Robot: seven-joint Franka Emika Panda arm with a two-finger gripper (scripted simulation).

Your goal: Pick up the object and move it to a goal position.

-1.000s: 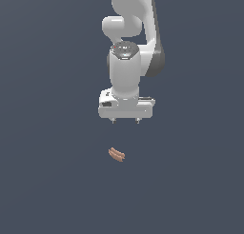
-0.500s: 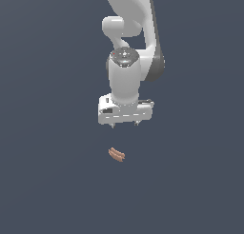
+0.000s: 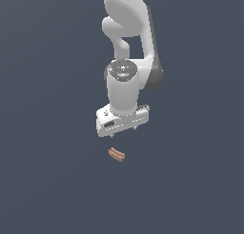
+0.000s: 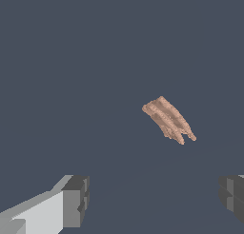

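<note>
The object (image 3: 116, 154) is a tiny brownish-orange ridged piece lying on the dark grey floor. It also shows in the wrist view (image 4: 168, 119), lying slantwise. My white gripper (image 3: 124, 131) hangs just above the object and slightly toward the exterior view's right of it, not touching it. Its short fingertips point down. In the wrist view the gripper (image 4: 155, 202) has its two grey pads (image 4: 76, 199) wide apart with nothing between them. The gripper is open and empty.
The dark grey floor (image 3: 47, 180) stretches flat all around. The white arm (image 3: 128, 33) rises above the gripper toward the top of the exterior view.
The gripper has come down toward the object and turned about its vertical axis. The object has not moved.
</note>
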